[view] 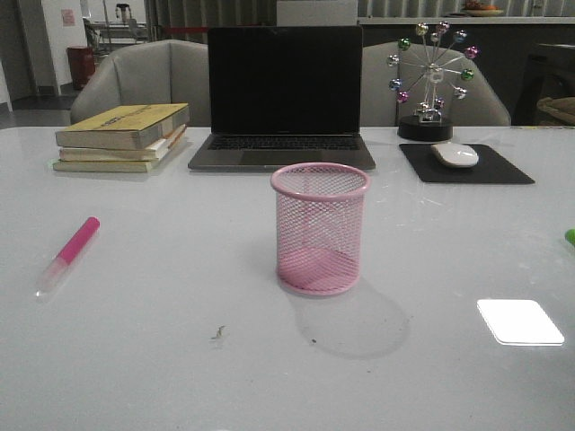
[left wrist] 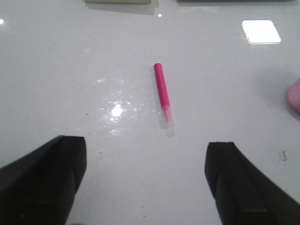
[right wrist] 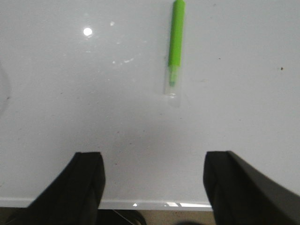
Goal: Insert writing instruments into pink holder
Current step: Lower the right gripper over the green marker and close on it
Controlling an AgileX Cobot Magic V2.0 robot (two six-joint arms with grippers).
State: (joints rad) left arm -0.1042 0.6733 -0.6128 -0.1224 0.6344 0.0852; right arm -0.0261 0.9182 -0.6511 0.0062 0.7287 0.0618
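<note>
The pink mesh holder [view: 321, 228] stands upright at the table's middle; its edge shows in the left wrist view [left wrist: 294, 96]. A hot pink marker [view: 69, 252] lies flat at the left, its whitish end toward the front, and appears in the left wrist view [left wrist: 162, 93]. My left gripper [left wrist: 145, 154] hovers open short of it, nothing between the fingers. The lime green marker [right wrist: 176, 44] lies flat on the table; only its tip [view: 570, 236] shows at the front view's right edge. My right gripper [right wrist: 153, 166] is open and empty over the table's near edge, apart from it.
A stack of books [view: 124, 136], an open laptop [view: 283, 99], a black mouse pad [view: 465, 163] with a white mouse [view: 455, 154] and a Ferris wheel ornament [view: 430, 81] line the back of the table. The table's front edge [right wrist: 154, 204] runs under my right gripper.
</note>
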